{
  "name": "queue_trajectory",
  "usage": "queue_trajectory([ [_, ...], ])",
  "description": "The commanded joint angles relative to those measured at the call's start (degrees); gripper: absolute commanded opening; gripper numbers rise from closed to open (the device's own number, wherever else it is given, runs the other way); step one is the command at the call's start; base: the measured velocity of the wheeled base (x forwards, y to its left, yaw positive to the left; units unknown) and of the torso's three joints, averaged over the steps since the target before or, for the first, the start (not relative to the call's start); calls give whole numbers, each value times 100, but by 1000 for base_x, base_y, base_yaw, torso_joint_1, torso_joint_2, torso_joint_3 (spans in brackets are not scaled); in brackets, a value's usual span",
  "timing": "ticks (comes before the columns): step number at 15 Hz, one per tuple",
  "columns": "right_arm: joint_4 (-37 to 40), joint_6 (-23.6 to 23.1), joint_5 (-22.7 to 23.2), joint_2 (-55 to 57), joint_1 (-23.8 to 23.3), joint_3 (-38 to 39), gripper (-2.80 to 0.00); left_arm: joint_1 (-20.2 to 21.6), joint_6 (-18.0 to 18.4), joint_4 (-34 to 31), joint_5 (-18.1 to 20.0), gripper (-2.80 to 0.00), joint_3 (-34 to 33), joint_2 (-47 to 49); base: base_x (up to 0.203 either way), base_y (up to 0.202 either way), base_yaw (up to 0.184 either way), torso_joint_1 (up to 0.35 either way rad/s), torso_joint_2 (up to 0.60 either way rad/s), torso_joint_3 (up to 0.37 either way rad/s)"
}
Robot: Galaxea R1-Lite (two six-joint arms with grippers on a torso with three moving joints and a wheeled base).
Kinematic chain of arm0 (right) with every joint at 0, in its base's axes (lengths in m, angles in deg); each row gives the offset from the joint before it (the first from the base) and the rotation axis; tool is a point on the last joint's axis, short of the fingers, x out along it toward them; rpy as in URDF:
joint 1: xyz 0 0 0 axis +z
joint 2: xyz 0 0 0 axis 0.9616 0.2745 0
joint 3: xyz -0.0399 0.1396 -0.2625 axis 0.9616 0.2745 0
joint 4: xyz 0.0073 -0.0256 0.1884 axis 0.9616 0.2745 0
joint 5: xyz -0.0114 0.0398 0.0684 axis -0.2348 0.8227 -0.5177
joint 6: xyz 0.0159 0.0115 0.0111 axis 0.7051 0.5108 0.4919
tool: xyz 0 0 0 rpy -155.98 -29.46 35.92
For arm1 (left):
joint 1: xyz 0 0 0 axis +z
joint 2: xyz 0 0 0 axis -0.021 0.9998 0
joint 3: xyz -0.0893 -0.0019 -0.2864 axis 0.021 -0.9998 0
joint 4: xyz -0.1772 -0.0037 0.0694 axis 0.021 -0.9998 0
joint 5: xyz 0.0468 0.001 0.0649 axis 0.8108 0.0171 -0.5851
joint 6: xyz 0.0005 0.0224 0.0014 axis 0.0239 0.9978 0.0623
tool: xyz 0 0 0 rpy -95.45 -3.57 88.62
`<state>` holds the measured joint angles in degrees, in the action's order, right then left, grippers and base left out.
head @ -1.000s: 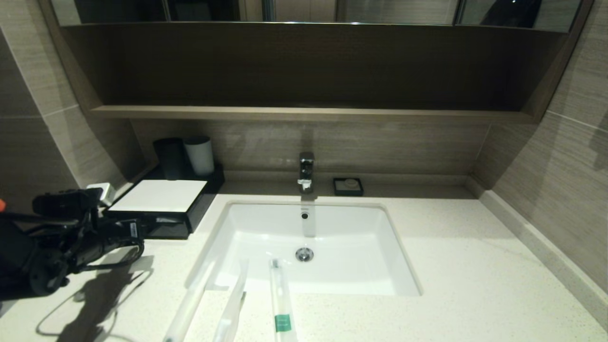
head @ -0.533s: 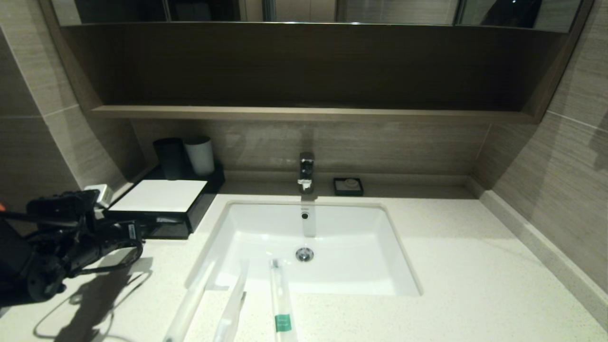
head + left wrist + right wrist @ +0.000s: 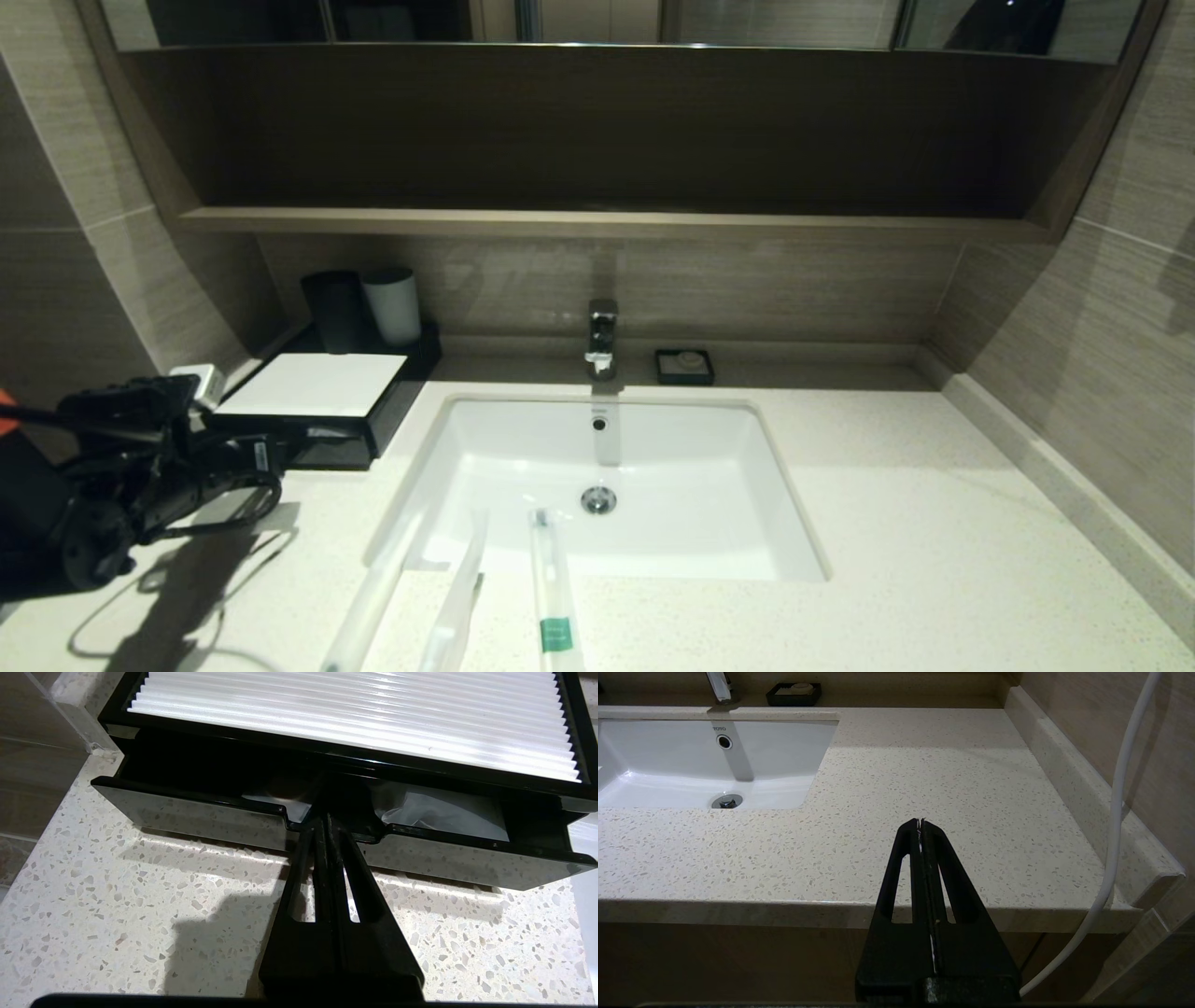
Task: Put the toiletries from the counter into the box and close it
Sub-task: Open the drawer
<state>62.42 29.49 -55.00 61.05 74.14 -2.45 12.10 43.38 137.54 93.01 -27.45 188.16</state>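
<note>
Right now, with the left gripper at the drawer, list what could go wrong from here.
1. The left gripper is shut with its tips at the notch of the drawer front; a push would likely close the box while the three toiletries are not yet in it.
2. The toiletries overhang the sink edge, so a nudge may tip them in.
3. Something pale already lies in the drawer and may crowd them.

Pale cream speckled stone bench [image 3: 887,523]; glossy black rectangular box [image 3: 196,816] with ribbed white top; green label band [image 3: 555,635] on translucent white wrapped stick.
</note>
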Motion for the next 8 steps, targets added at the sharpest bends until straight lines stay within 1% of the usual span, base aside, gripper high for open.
queue_trajectory([
  [1,-2,0,1,-9,1,9,-280,6,5,56,15,-280,11,46,0,0,0,0,0,0],
  [8,-2,0,1,-9,1,9,-280,-3,7,214,59,-280,20,131,0,0,0,0,0,0],
])
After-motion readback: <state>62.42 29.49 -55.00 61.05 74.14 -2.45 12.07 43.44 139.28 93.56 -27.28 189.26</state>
